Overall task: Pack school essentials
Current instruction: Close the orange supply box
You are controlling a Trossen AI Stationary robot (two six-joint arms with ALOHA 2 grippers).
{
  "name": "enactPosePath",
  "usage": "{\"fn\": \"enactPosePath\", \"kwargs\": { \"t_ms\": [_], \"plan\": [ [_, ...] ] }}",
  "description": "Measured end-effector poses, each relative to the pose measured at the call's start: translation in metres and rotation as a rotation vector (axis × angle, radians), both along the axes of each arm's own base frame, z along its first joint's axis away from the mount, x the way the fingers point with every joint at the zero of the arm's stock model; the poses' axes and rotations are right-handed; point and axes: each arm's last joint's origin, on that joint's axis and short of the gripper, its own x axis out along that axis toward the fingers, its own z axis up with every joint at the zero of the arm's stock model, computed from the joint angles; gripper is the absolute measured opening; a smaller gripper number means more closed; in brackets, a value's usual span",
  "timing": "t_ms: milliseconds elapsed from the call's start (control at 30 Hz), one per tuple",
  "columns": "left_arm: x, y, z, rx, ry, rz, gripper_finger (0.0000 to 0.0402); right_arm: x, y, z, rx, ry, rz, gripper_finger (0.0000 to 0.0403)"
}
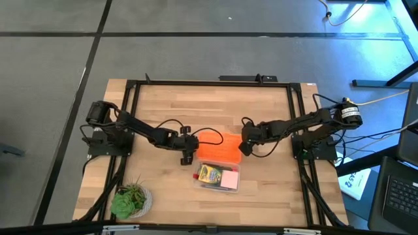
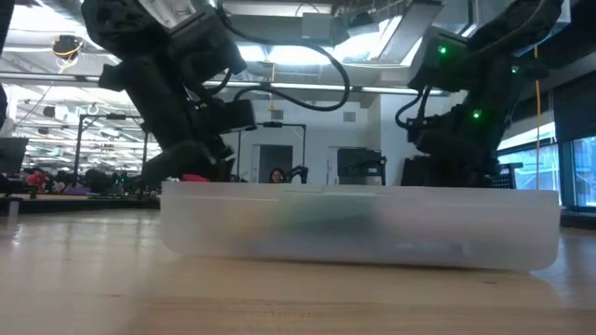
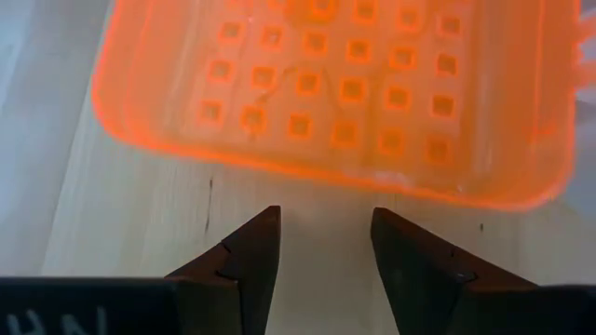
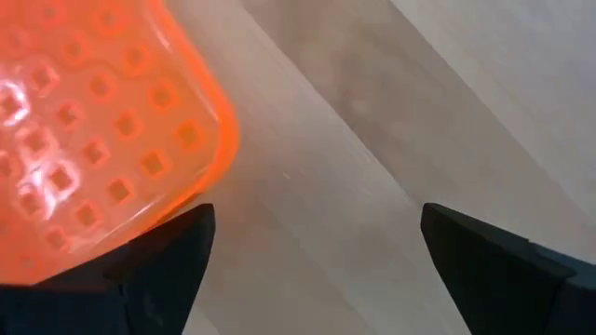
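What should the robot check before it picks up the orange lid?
1. Stuff packed in the clear case: ok, the crayon box and pink note pad lie inside; smaller items cannot tell.
2. Case still uncovered: ok, the orange lid lies flat on the table beside it, on its far side.
3. Left gripper empty: ok, fingers apart with bare wood between, just short of the lid's edge.
4. Right gripper empty: ok, wide open at the lid's other end, one finger by its corner.
5. Plant out of the way: ok, it stands at the near left corner.
6. Lid matches the case: cannot tell.
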Motion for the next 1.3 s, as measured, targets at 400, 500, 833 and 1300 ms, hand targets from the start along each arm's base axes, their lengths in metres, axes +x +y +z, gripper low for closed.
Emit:
{"fn": "enactPosePath", "kwargs": {
  "t_ms": [400, 500, 833, 1300],
  "plan": [
    [0.002, -0.001, 0.001, 0.019, -0.021, -0.045, 0.0164, 0.004, -0.001, 0.002, -0.008, -0.036, 0.040, 0.0381],
    [0.003, -0.001, 0.001, 0.035, -0.019, -0.067, 0.0164, 0.004, 0.001, 0.002, -0.018, -0.033, 0.067, 0.0381],
    [0.002, -0.001, 0.003, 0.145, 0.011, -0.177, 0.0164, 0.010, 0.008, 0.008, -0.042, -0.034, 0.175, 0.0381],
    [-0.004, 0.002, 0.013, 0.247, 0.043, -0.218, 0.0164, 0.020, 0.008, 0.022, -0.118, -0.039, 0.332, 0.0381]
  ]
}}
